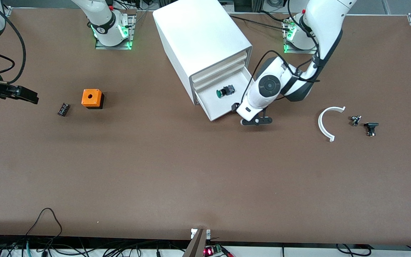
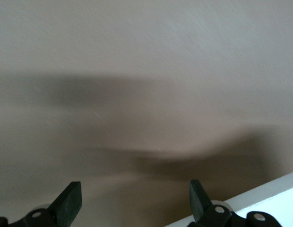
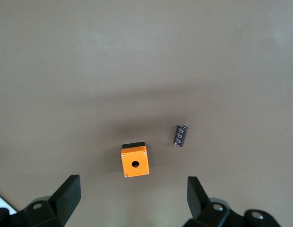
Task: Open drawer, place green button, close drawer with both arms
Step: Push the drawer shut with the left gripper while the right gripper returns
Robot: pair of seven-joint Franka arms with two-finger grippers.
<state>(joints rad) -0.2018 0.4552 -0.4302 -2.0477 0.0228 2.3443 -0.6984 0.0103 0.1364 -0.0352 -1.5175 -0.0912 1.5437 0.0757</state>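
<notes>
The white cabinet (image 1: 202, 39) stands toward the middle of the table, near the arms' bases. Its lowest drawer (image 1: 223, 107) is pulled out, and the two drawers above it are shut. The green-capped button (image 1: 225, 91) lies on its side inside the open drawer. My left gripper (image 1: 239, 114) is open and empty, low beside the drawer's front corner. In the left wrist view (image 2: 134, 201) the drawer's white edge (image 2: 274, 198) shows by one finger. My right gripper (image 1: 21, 94) is open and empty, raised over the right arm's end of the table, as the right wrist view (image 3: 133, 196) shows.
An orange cube with a hole (image 1: 92, 98) and a small black cylinder part (image 1: 63, 109) lie below my right gripper; both show in the right wrist view, the cube (image 3: 135, 161) and the cylinder (image 3: 180, 135). A white curved strip (image 1: 325, 123) and two small black parts (image 1: 370, 127) lie toward the left arm's end.
</notes>
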